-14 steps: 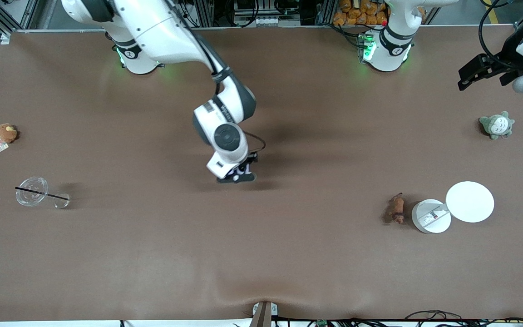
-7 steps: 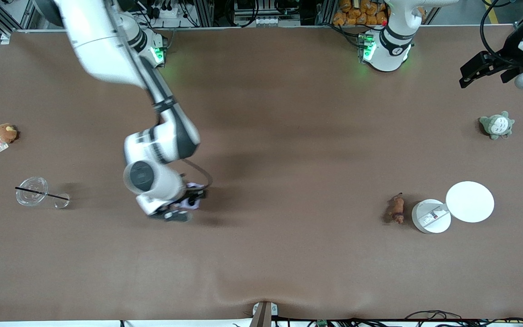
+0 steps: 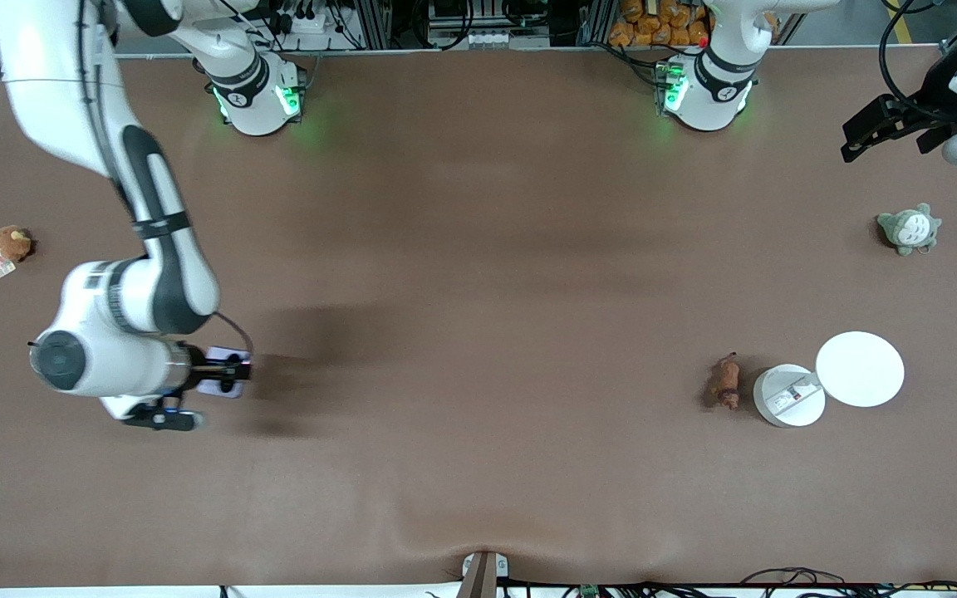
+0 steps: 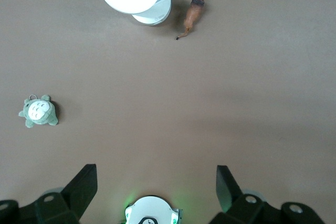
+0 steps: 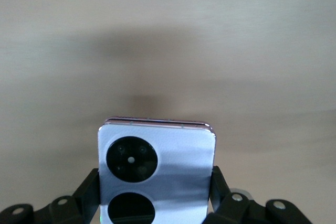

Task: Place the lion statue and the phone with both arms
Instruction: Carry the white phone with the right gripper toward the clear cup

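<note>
The phone (image 5: 157,171) is pale lavender with two black circles, and my right gripper (image 5: 156,192) is shut on its sides. In the front view this gripper (image 3: 211,384) holds the phone (image 3: 221,382) above the table toward the right arm's end. The lion statue (image 3: 726,382), reddish-brown with a thin tail, lies on the table toward the left arm's end, beside a small white disc (image 3: 788,395). It also shows in the left wrist view (image 4: 191,17). My left gripper (image 3: 885,129) is open and empty and waits high over the table's corner by its own end (image 4: 156,182).
A larger white disc (image 3: 859,369) overlaps the small one. A grey-white plush (image 3: 909,229) sits farther from the camera than the discs. A brown plush with a tag (image 3: 10,242) lies at the right arm's end. My right arm's wrist covers a clear cup there.
My right arm has swung with the phone from over the table's middle toward its own end and nearer the camera, covering the clear cup. The left arm has barely moved.
</note>
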Action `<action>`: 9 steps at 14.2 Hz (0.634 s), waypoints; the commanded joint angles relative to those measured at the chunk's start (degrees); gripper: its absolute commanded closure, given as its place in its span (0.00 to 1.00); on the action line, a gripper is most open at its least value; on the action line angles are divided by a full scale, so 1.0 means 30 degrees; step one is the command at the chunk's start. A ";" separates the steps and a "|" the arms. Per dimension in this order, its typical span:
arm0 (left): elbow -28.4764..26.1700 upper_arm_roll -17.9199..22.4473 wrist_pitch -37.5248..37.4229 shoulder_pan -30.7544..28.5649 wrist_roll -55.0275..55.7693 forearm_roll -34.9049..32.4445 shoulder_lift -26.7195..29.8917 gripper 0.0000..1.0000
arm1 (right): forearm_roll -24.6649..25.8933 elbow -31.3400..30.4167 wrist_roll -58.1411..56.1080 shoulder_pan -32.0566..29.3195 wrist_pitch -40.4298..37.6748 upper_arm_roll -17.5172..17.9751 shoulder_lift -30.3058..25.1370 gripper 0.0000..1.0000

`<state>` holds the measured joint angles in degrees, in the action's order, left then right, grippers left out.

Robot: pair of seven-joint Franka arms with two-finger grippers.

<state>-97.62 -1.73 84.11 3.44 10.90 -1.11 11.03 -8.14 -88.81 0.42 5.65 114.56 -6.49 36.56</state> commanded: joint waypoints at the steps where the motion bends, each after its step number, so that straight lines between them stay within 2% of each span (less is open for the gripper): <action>1: -0.0068 0.0107 0.0177 -0.0033 -0.0380 0.0020 -0.0016 0.00 | 0.1009 -0.1358 -0.1977 -0.1438 0.1823 0.0260 0.0055 1.00; 4: -0.0068 0.0107 0.0177 -0.0091 -0.0380 0.0020 0.0013 0.00 | 0.1013 -0.2766 -0.3743 -0.2439 0.4495 0.0289 0.0321 1.00; 9: -0.0097 0.0137 0.0177 -0.0091 -0.0380 0.0020 0.0101 0.00 | 0.1013 -0.3235 -0.3890 -0.2734 0.4851 0.0318 0.0732 1.00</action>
<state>-97.66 -1.52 84.14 3.29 10.90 -1.11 10.84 -5.64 -97.12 -10.65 -1.81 128.71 -6.56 39.64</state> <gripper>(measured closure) 0.000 0.150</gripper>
